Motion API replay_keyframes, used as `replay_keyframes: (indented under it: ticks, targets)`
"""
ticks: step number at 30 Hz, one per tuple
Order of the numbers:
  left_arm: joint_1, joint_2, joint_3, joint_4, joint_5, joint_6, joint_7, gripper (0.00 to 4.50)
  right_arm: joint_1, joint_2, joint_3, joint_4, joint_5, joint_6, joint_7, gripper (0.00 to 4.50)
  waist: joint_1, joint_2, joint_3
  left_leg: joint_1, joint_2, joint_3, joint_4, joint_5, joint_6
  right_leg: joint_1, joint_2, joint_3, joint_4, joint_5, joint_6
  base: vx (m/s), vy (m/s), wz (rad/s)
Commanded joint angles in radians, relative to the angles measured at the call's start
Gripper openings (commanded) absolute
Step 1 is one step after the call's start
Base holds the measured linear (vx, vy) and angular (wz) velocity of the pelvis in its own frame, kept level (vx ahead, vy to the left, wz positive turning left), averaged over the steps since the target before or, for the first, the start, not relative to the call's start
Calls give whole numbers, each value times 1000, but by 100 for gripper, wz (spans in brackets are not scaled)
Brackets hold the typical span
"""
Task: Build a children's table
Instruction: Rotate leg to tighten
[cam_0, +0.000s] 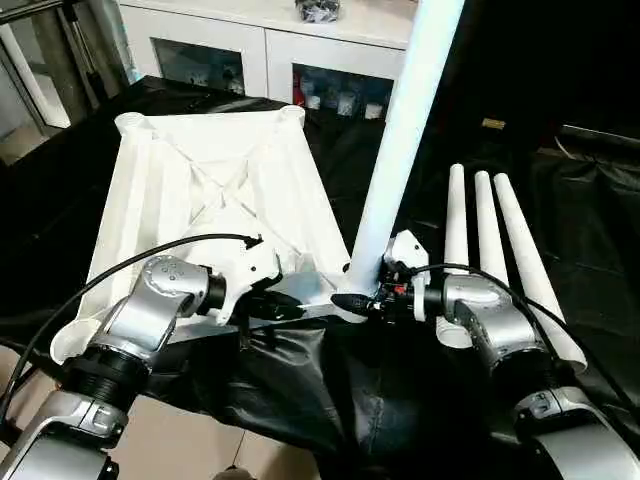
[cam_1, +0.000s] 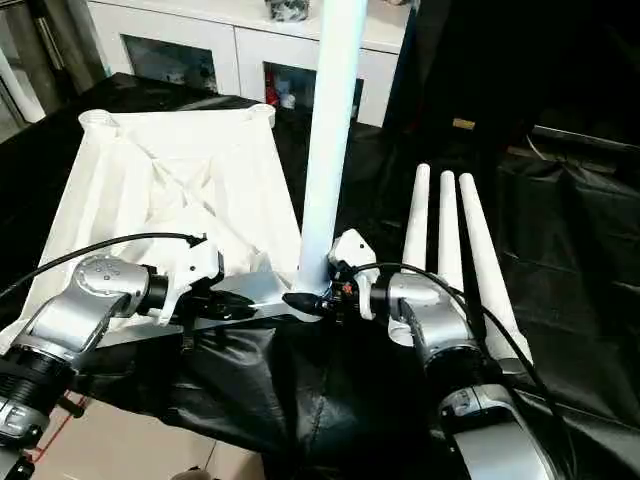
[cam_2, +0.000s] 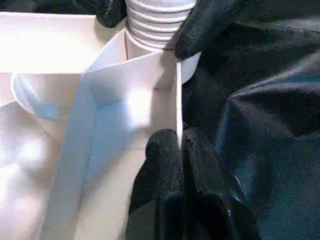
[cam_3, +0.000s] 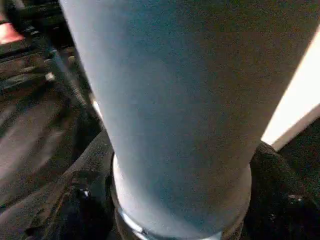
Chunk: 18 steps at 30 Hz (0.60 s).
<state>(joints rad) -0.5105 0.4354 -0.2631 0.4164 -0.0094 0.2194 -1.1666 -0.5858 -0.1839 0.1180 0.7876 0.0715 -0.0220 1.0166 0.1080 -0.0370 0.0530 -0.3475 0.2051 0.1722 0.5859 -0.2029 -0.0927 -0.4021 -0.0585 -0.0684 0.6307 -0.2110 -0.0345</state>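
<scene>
The white tabletop lies upside down on black cloth, ribbed underside up. One white leg stands upright in its near right corner socket. My right gripper is shut around the base of that leg. Its black fingers flank the leg's ribbed end in the left wrist view. My left gripper is shut on the tabletop's thin near rim, just left of the socket, its fingertips pinching the wall. Three more legs lie side by side on the cloth to the right.
A white glass-door cabinet stands behind the work surface. The black cloth hangs over the near edge, with bare floor below. Black cables run along both silver forearms.
</scene>
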Motion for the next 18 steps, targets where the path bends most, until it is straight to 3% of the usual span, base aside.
replay_keyframes:
  ticks: [1,3,4,6,7,11,12,15,18]
  targets:
    - [-34,-83,0,11,1,18,98,0,-28,49,-9,105,-50,44,-223,279,-8,12,-56,2,31,-3,-69,-98,23,54,-85,56,-70,-57,-242,0,0,0]
    - [-58,-121,10,39,12,39,169,0,-44,74,-24,145,-56,56,-318,278,-12,12,-56,4,30,-7,-73,-152,-8,59,-90,57,-81,-172,-211,0,0,0]
    - [-58,-121,10,39,12,39,169,0,-44,74,-24,145,-56,56,-318,278,-16,12,-54,6,29,-5,-73,-162,-10,54,-88,58,-84,-190,-204,0,0,0]
    - [-126,-228,27,110,37,89,342,0,-86,156,-73,225,-36,107,-534,278,-18,12,-50,11,27,-6,-75,-191,-16,50,-87,60,-93,-255,-184,0,0,0]
    - [-126,-228,27,110,37,89,342,0,-86,156,-73,225,-36,107,-534,278,-17,12,-51,14,26,-5,-75,-190,-19,49,-87,61,-94,-262,-179,0,0,0]
    - [-157,-292,21,137,47,88,397,0,-111,202,-69,272,-57,98,-636,278,-13,10,-58,4,26,-7,-72,-148,-4,57,-86,60,-84,-164,-182,0,0,0]
    - [-157,-301,9,137,55,75,385,0,-117,211,-70,281,-52,86,-616,333,-13,14,-60,3,26,-7,-71,-139,4,57,-85,58,-81,-141,-184,0,0,0]
    - [-148,-296,-2,125,55,64,359,0,-128,213,-77,284,-52,75,-600,350,-13,16,-60,-1,26,-6,-70,-125,20,59,-86,58,-80,-112,-192,0,0,0]
    - [-127,-266,-16,103,52,40,310,0,-136,188,-64,287,-78,38,-581,390,-15,16,-59,-1,27,-7,-72,-151,17,58,-88,57,-84,-154,-190,0,0,0]
